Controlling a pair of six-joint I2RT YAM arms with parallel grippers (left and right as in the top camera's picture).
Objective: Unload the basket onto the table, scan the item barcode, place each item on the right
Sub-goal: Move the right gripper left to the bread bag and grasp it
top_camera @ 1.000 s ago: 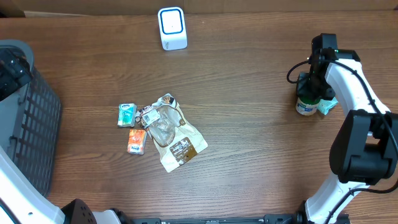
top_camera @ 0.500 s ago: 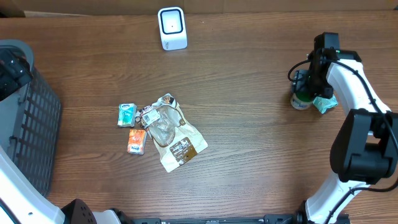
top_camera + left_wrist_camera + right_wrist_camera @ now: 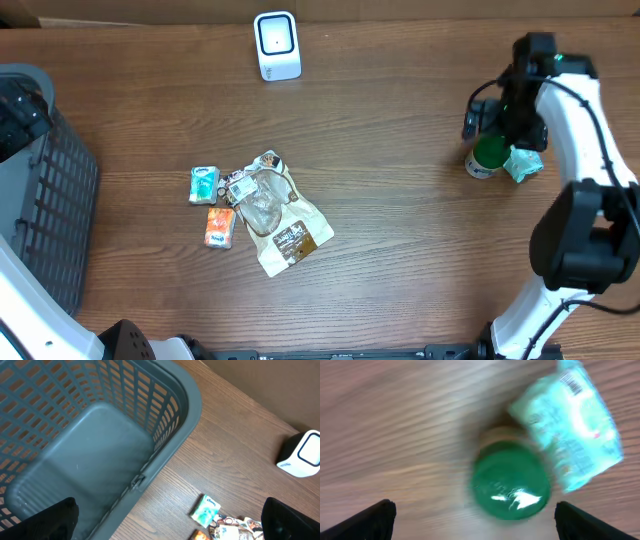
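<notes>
right gripper (image 3: 475, 516): spread over green-lidded jar (image 3: 510, 482); teal packet (image 3: 570, 425) seemingly touching

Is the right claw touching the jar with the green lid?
Apart. In the right wrist view, the right claw stands open, and bare table shows between each finger and the jar.

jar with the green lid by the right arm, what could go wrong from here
1. The right arm's jaws stand open just above the jar; a sideways move could clip its green lid and tip it.
2. The teal packet lies close against the jar, so a grab for either might catch or shove the other.
3. The scanner stands far across the table, a long carry in which a loose grip could slip.
</notes>
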